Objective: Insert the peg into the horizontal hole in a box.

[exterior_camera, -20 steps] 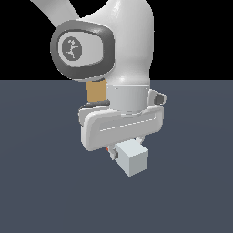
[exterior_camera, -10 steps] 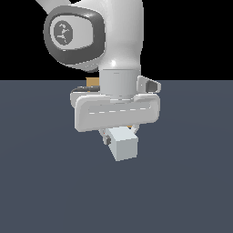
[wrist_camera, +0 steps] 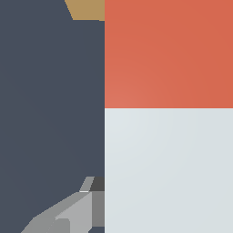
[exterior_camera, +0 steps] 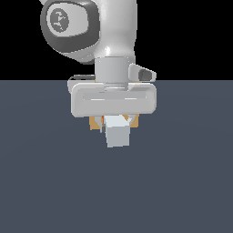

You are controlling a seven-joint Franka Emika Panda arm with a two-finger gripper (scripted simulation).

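Observation:
In the exterior view my gripper [exterior_camera: 116,120] hangs under the white hand, shut on the peg [exterior_camera: 118,135]. The peg's grey-white end faces the camera and a thin red sliver shows at its far side. Small tan pieces of the box [exterior_camera: 94,123] show on either side of the peg, directly behind it. The hole is hidden behind the peg and the hand. In the wrist view the peg [wrist_camera: 168,168] fills half the picture, grey-white near me and red-orange beyond, with a corner of the box [wrist_camera: 87,9] past it. One grey finger [wrist_camera: 75,213] lies against the peg.
A plain dark blue-grey floor [exterior_camera: 182,182] spreads all around the box and the arm. The black background begins at the horizon behind the hand. No other objects show.
The hand has turned square to the camera and moved away from it. The peg now shows end-on, and the box sits right behind it instead of up beside the wrist.

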